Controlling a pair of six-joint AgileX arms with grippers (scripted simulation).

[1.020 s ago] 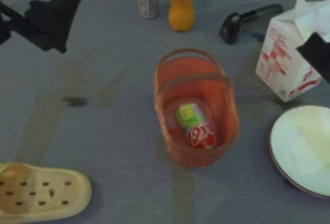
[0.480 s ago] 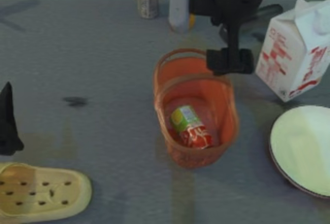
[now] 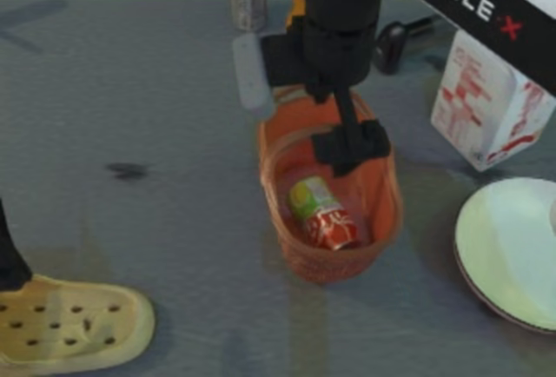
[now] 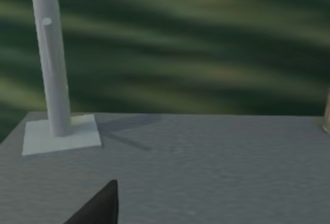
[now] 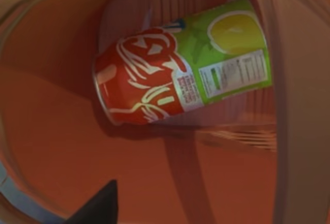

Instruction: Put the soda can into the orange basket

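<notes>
Soda can (image 3: 323,214): lying on its side on the floor of the orange basket (image 3: 382,221), red end toward the near rim, green end toward the far side. Right wrist view shows it the same way (image 5: 180,61), resting against the ribbed wall (image 5: 46,146); nothing grips it.
Right gripper (image 3: 350,147): hangs over the basket's far half, above the can and apart from it; cannot tell whether the fingers are apart or together.
Left arm: parked at the table's left edge, only a dark sliver (image 3: 10,255) visible above the yellow clog (image 3: 69,325).
Nearby: milk carton (image 3: 486,112) and white plate (image 3: 508,251) to the basket's right.
</notes>
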